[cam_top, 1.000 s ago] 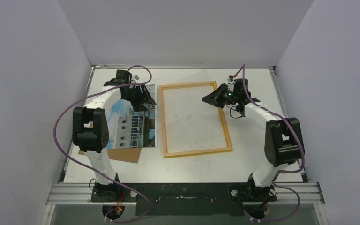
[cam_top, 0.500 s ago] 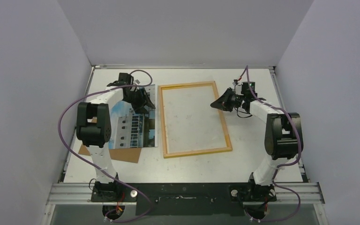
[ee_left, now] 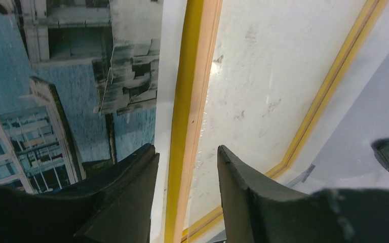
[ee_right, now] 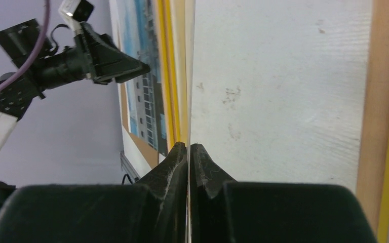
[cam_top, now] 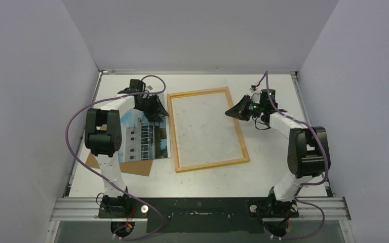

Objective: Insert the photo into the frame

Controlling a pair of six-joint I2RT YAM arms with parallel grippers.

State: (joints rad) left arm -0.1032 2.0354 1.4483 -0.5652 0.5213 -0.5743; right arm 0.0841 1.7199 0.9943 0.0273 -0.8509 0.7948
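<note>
The frame (cam_top: 241, 135) lies flat mid-table, its wood side up and yellow showing on its edges. Just left of it the photo (cam_top: 144, 136) lies face up, a white building under blue sky. My left gripper (cam_top: 158, 110) hangs over the frame's left rail near the far corner. In the left wrist view its fingers (ee_left: 131, 172) stand open astride that yellow rail (ee_left: 185, 76), apart from it, with the photo (ee_left: 71, 76) alongside. My right gripper (cam_top: 229, 112) sits at the frame's right rail. Its jaws (ee_right: 188, 145) are shut on a thin clear sheet (ee_right: 188, 101), seen edge-on.
A brown backing board (cam_top: 137, 167) lies under the photo, with its near corner sticking out. Grey walls close in the table on the left, back and right. The left arm's wrist (ee_right: 81, 55) shows across the frame in the right wrist view.
The frame has slid a little to the left. The left gripper's fingers have narrowed around its left rail. The right gripper has shifted slightly right and stayed shut.
</note>
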